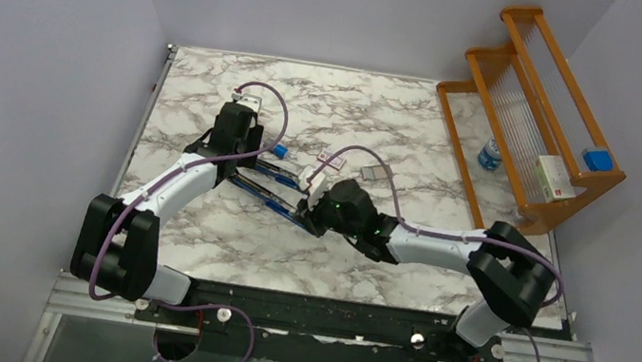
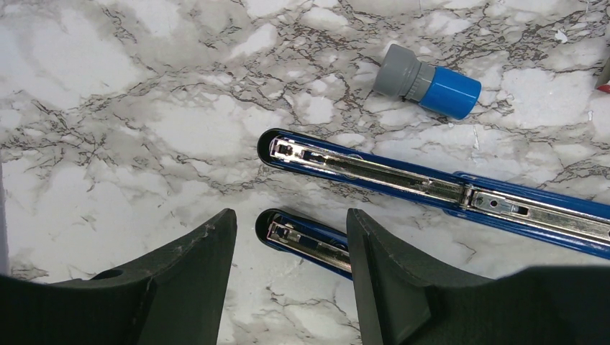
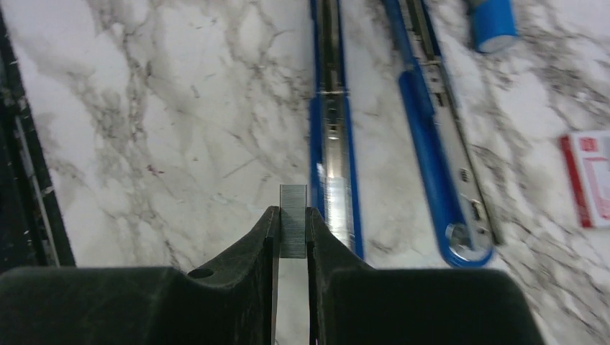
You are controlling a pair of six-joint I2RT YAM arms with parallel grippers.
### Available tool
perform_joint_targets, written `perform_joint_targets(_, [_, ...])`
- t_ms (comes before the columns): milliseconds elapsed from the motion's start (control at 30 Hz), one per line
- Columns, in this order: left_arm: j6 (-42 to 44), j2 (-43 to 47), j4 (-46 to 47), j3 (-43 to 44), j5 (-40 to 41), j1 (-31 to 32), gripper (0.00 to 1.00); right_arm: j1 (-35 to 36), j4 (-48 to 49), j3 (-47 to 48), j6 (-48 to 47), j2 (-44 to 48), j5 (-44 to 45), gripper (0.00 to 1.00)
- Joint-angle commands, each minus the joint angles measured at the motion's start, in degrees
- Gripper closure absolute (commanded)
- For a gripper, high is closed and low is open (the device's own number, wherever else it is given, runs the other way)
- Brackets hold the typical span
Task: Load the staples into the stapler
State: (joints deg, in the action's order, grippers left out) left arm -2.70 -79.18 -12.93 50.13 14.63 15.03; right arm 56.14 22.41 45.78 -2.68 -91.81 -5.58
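**Risk: strip dropped or jammed at the rail**

A staple strip [image 3: 293,205] is pinched edge-on in the nearly closed right gripper [image 3: 291,224]. It is held just beside the rail of the opened-flat stapler [image 3: 334,144] and is not yet seated in it. The left gripper [image 2: 291,219] is held half open around the tip of one stapler arm, with nothing gripped. The strip could be skewed or snapped if it is lowered tilted, and the rail could be missed. The stapler is not clamped, so it could be shoved sideways on contact. The staple box [image 3: 590,180] lies apart, to the right.

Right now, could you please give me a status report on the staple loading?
Right gripper shut on staple strip, beside opened stapler. Left gripper open over its end. Nothing in the way; blue-capped cylinder aside.
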Motion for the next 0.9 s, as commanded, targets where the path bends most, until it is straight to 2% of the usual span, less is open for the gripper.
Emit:
perform_joint_targets(0, [0.0,1.2,0.4,1.9,1.5,0.2,0.39,4.3,3.5,5.0,-3.8,-7.1,-8.5,0.83])
perform_joint_targets(133, [0.0,1.3,0.4,1.8,1.4,0.2,0.39,5.8,4.3,10.0,-5.9,-14.1,-13.7,0.83])
perform_joint_targets(300, [0.0,1.4,0.4,1.8,1.1,0.2,0.39,6.1,4.3,15.7,-8.2,-21.8,-15.3,0.83])
perform_joint_targets(567, [0.1,1.5,0.4,1.8,1.2,0.4,0.39,7.0,4.4,19.7,-7.7,-26.7,-16.7,0.82])
perform_joint_targets(867, [0.2,1.4,0.4,1.8,1.2,0.5,0.39,7.0,6.2,19.0,-7.6,-28.8,-17.1,0.65])
